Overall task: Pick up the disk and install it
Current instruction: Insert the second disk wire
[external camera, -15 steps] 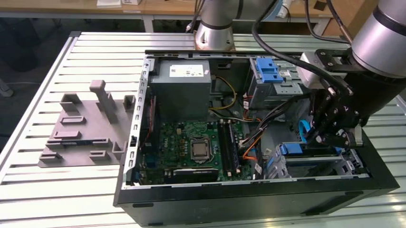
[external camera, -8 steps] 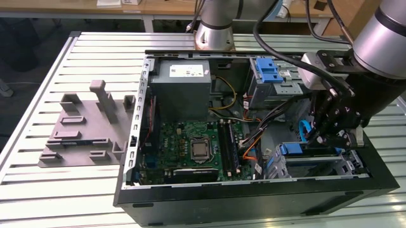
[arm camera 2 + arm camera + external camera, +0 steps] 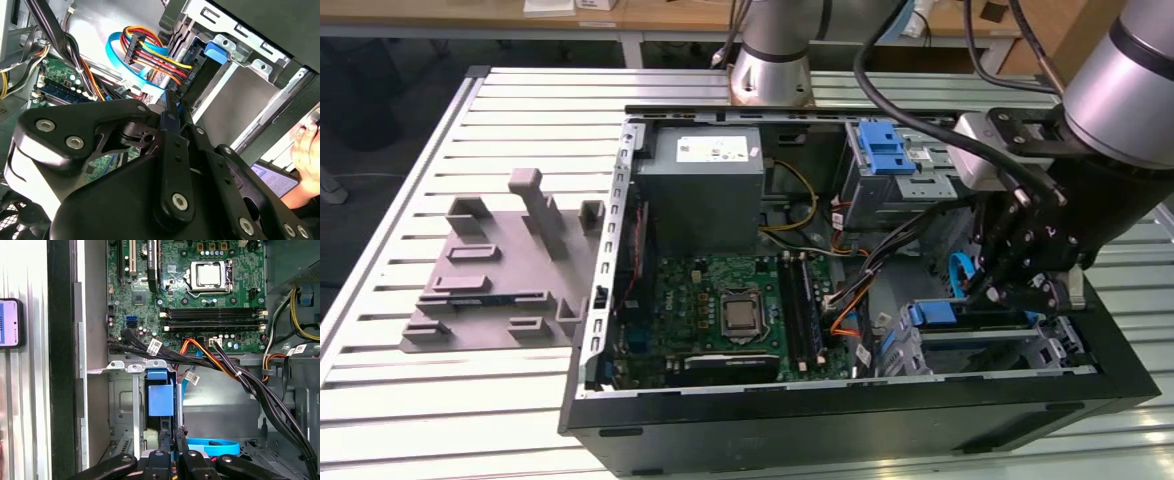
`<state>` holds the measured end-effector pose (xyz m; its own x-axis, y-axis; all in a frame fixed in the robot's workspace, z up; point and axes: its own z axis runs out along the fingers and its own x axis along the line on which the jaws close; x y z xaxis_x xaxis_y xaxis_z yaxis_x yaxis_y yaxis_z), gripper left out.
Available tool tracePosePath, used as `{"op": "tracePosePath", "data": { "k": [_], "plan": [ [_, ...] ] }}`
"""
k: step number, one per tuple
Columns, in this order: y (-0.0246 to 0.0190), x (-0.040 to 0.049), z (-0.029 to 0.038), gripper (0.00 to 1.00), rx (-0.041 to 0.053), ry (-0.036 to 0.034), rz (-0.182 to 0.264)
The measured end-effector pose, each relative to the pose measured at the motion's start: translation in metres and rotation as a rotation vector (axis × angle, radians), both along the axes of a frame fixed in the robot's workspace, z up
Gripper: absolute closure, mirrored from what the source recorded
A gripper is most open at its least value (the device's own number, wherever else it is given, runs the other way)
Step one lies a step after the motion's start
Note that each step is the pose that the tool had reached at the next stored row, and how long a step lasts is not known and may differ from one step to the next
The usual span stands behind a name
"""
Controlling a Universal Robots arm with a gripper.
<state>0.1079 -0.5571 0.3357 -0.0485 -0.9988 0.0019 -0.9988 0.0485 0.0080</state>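
- The work surface was a slatted metal table (image 3: pixel 427 400), pale grey, with wooden benches (image 3: pixel 654 15) along the far edge of the room.
- A grey moulded fixture (image 3: pixel 494 270) lay on the table at the exterior view's left, just beside an open black computer case (image 3: pixel 854 420).
- Inside the case sat a green circuit board (image 3: pixel 734 310), a grey metal box (image 3: pixel 707 190) with a small white sticker at the far side, and a blue latch piece (image 3: pixel 887 150) on the far drive cage.
- A phone (image 3: pixel 10 322) lay on the table outside the case wall in the first wrist view.
- A person's hand (image 3: pixel 307 160) showed at the edge of the second wrist view.
- The gripper (image 3: pixel 1021 285) hung inside the case at the exterior view's right, over the near drive bay.
- The disk (image 3: pixel 161 397) stood edge-on in that bay; its blue bracket was visible, its label was not.
- The jaws stood narrow and closed tightly against the disk's upper edge.
- Black, orange and blue cables (image 3: pixel 210 360) ran between the board and the bay.
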Motion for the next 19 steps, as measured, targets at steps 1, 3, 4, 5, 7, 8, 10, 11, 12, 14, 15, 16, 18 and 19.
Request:
{"op": "tracePosePath", "data": {
  "k": [1, 3, 4, 5, 7, 8, 10, 11, 12, 14, 15, 16, 18, 19],
  "plan": [
    [0.0000, 0.0000, -0.0002, 0.84, 0.0023, 0.0000, 0.000],
    [0.0000, 0.0001, -0.0005, 0.84, 0.0041, 0.0000, 0.000],
    [-0.0001, 0.0001, -0.0007, 0.84, 0.0042, 0.0000, 0.000],
    [-0.0002, 0.0001, -0.0009, 0.84, 0.0042, 0.0000, 0.000],
    [-0.0004, 0.0000, -0.0012, 0.84, 0.0041, 0.0000, 0.000],
    [-0.0005, 0.0000, -0.0012, 0.84, 0.0039, 0.0000, 0.000],
    [-0.0005, 0.0001, -0.0015, 0.84, 0.0038, 0.0000, 0.000],
    [-0.0005, 0.0001, -0.0017, 0.84, 0.0038, 0.0000, 0.000],
    [-0.0005, 0.0001, -0.0022, 0.84, 0.0042, 0.0000, 0.000],
    [-0.0006, 0.0001, -0.0024, 0.84, 0.0041, 0.0000, 0.000],
    [-0.0006, 0.0001, -0.0024, 0.84, 0.0040, 0.0000, 0.000],
    [-0.0007, 0.0001, -0.0025, 0.84, 0.0039, 0.0000, 0.000],
    [-0.0008, 0.0001, -0.0032, 0.84, 0.0043, 0.0000, 0.000],
    [-0.0008, 0.0001, -0.0035, 0.84, 0.0043, 0.0000, 0.000]
  ]
}}
